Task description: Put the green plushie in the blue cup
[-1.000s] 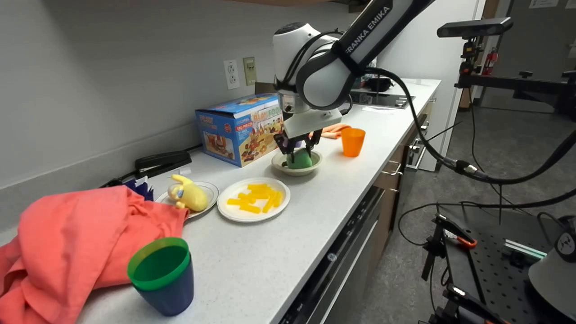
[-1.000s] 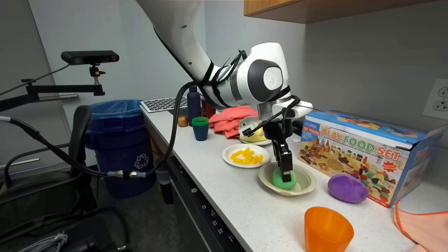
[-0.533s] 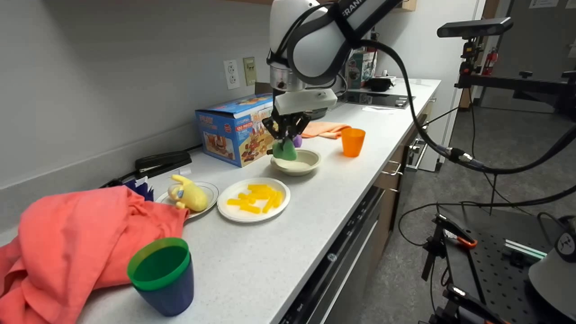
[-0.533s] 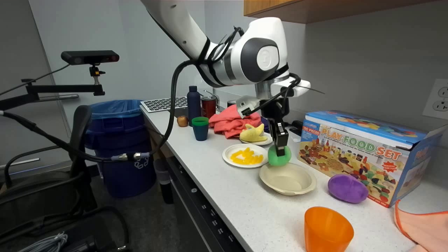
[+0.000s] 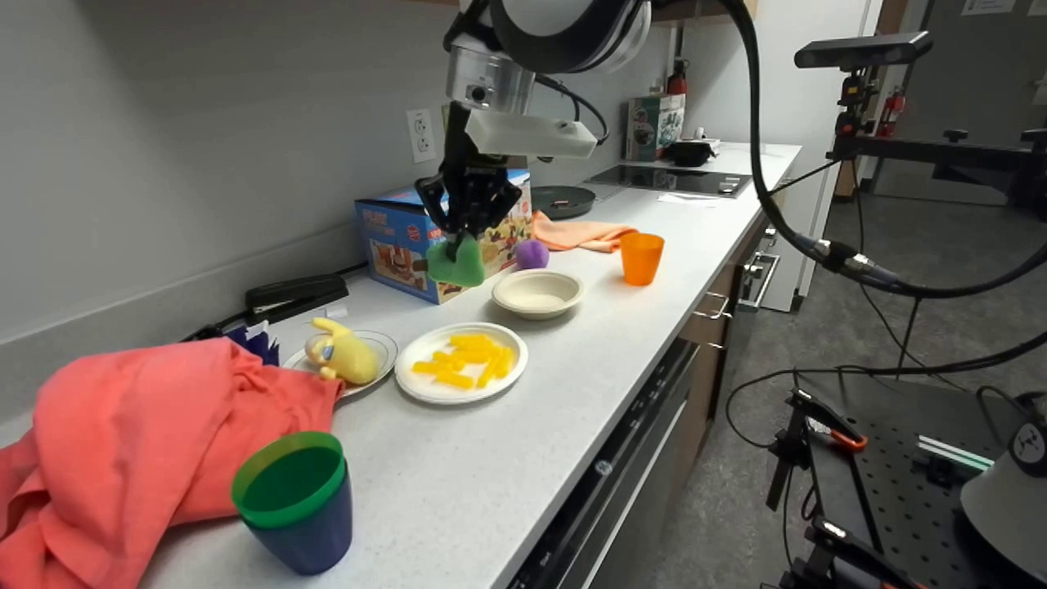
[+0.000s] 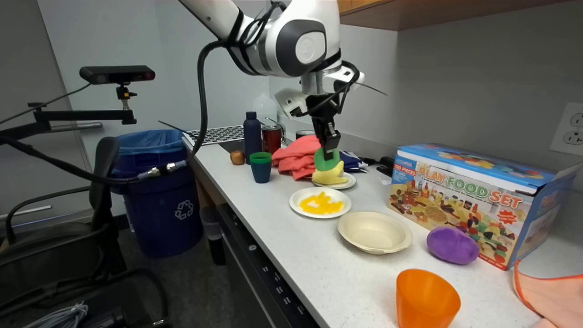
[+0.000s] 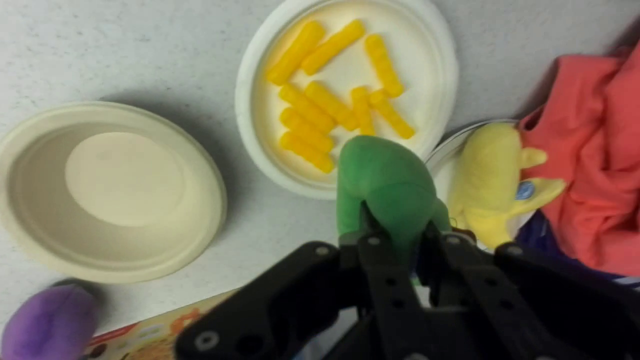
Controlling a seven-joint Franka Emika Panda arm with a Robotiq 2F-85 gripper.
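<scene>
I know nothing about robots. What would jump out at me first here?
Most likely the big white robot arm, its gripper pinching a green plushie in the air above the counter. Next, perhaps, the heap of coral cloth at the left of an exterior view, with a blue cup showing green at its rim just in front of it. The colourful play food box, farther along the counter, could come third.

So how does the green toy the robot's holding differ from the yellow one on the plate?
The green plushie is held in the air by the gripper; the yellow plushie lies on a plate. The green plushie looks rounded, while the yellow plushie has slim parts sticking out. The yellow plushie shows a round blue patch; none shows on the green plushie. Both look like soft toys.
</scene>
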